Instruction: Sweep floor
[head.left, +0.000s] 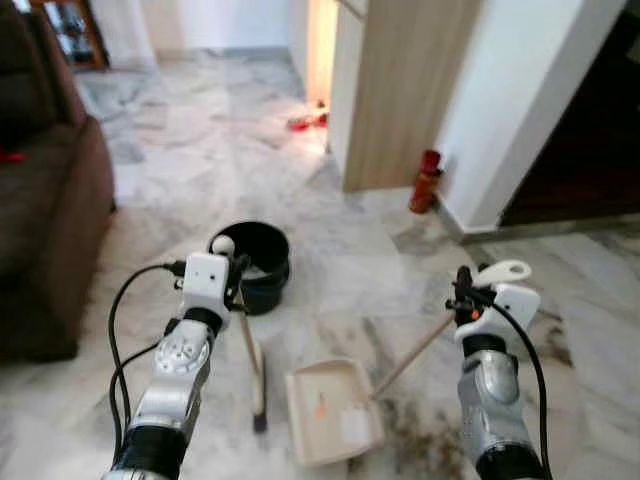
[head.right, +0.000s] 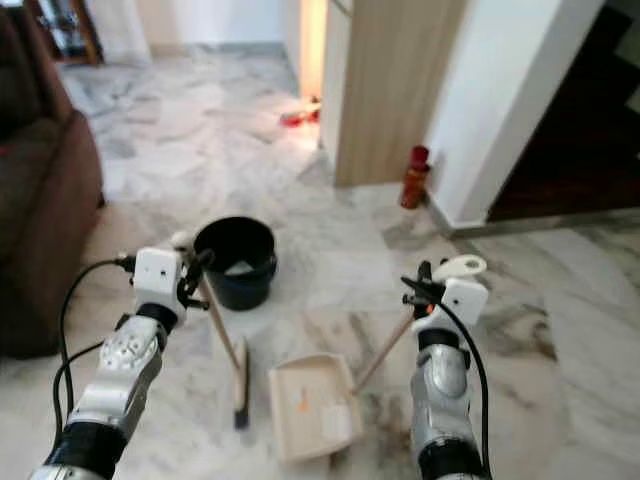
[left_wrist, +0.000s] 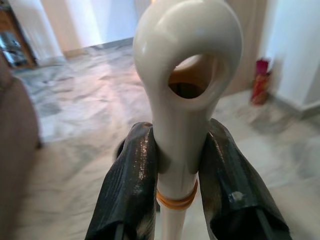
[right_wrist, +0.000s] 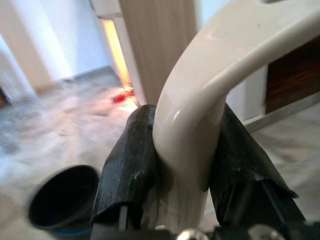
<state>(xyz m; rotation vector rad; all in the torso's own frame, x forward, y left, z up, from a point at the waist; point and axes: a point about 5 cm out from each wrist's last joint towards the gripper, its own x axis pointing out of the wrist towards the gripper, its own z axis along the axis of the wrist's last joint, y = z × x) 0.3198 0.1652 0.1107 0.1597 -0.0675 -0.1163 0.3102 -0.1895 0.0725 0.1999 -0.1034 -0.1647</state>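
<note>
My left gripper is shut on the cream top of a small broom's handle. The broom's stick runs down to its dark brush head, which rests on the marble floor left of the dustpan. My right gripper is shut on the cream loop end of the dustpan's handle. The wooden stick slopes down to the beige dustpan, which lies flat on the floor between my arms with an orange scrap and a pale piece in it.
A black bucket stands just beyond the broom. A brown sofa fills the left side. A wooden cabinet and white wall stand ahead on the right, with a red bottle at the base. Dark marble veining lies right of the dustpan.
</note>
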